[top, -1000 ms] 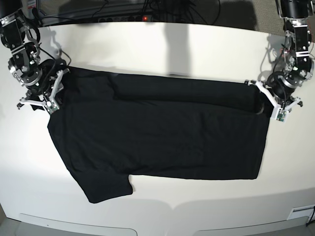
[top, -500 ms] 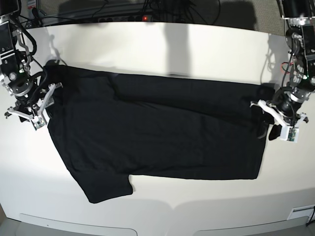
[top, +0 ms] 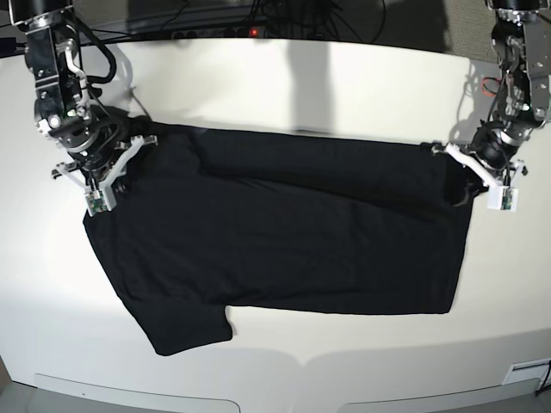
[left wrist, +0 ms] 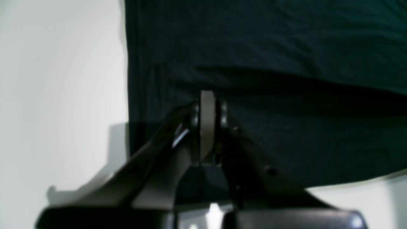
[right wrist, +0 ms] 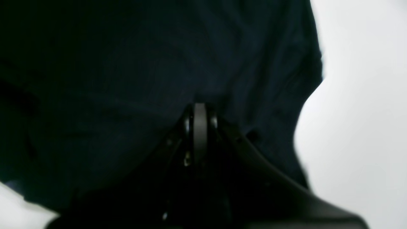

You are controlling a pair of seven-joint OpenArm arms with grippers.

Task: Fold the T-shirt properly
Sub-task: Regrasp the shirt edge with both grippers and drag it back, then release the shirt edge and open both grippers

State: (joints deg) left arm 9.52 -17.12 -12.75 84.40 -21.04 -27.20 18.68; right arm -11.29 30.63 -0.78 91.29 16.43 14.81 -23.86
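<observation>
- Big white table (top: 284, 77), T-shirt (top: 284, 241) spread across the middle, plain black side up, one sleeve poking toward the near edge at the base view's lower left, far long edge already doubled over in a soft ridge.
- Looks light, limp and floppy; likely to sag and drag between two pinch points, so corners or hem the sensible places to take hold, both ends raised together.
- Right gripper (top: 108, 172) above the shoulder end at the base view's left; wrist view showing jaws pressed together over dark cloth, apparently not pinching the fabric.
- Left gripper (left wrist: 207, 105) at the hem end, jaws closed flat, tips raised above the cloth near its corner; whether a layer is actually caught between them cannot be told.
- Thin single layer could slip out of a shallow bite.
- No containers anywhere in view; nothing holding anything.
</observation>
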